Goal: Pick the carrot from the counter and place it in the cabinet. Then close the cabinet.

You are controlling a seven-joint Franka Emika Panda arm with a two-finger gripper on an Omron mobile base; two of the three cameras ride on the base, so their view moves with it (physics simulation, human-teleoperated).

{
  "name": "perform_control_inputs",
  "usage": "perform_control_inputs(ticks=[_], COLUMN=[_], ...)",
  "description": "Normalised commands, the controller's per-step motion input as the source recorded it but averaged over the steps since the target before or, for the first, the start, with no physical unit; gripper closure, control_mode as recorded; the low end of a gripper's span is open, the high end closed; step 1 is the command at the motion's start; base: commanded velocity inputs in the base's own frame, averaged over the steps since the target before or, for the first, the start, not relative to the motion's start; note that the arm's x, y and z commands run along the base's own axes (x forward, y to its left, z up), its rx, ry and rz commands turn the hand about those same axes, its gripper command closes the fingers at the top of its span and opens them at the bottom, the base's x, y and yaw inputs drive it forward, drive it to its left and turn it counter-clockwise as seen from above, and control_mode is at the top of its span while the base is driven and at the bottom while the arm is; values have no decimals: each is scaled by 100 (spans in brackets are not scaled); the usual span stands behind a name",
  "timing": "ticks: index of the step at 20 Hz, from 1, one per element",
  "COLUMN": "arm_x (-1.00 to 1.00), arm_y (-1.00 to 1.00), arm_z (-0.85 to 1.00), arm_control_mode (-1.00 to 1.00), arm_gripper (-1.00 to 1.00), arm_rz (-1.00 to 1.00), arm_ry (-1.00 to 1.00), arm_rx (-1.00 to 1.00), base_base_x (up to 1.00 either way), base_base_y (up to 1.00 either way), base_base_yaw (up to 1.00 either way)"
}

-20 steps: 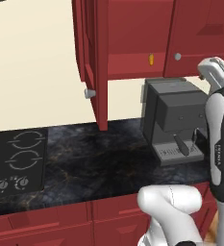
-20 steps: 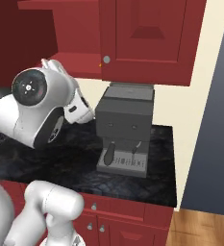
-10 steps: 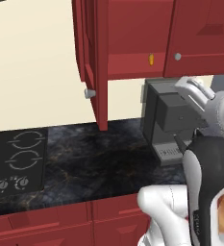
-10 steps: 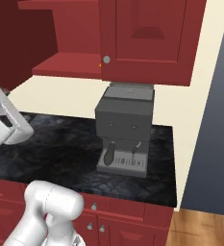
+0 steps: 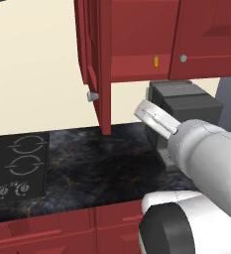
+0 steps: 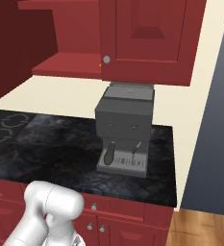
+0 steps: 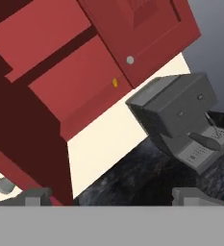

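The whole small orange carrot shows in the cabinet (image 5: 137, 39); fingers (image 7: 34, 197) wide, empty

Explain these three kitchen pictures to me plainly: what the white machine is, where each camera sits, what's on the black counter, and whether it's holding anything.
The white machine is a robot arm on a base that can drive. Two pictures come from cameras on that base, behind the arm to its left and right. The third camera sits on the hand, so its picture is tilted; the gripper shows at its bottom edge, open and holding nothing. On the counter stand a grey coffee machine and a built-in stovetop. Above hangs the red cabinet; its left door is open. A small orange carrot lies on its shelf.
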Motion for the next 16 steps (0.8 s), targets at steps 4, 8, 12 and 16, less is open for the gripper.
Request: perform_control_inputs(ticks=[4, 8, 12, 16], arm_x=[0, 24, 86, 100], arm_y=[100, 100, 97, 79], arm_z=[0, 0, -14, -19], arm_control_mode=[-100, -100, -100, -100], arm_gripper=[-100, -100, -100, -100], arm_rz=[-5, -6, -12, -19], arm_ry=[-1, 0, 0, 0], arm_rx=[-10, -8, -6, -1], base_base_x=[0, 0, 0, 0], base_base_y=[0, 0, 0, 0], base_base_yaw=[0, 0, 0, 0])
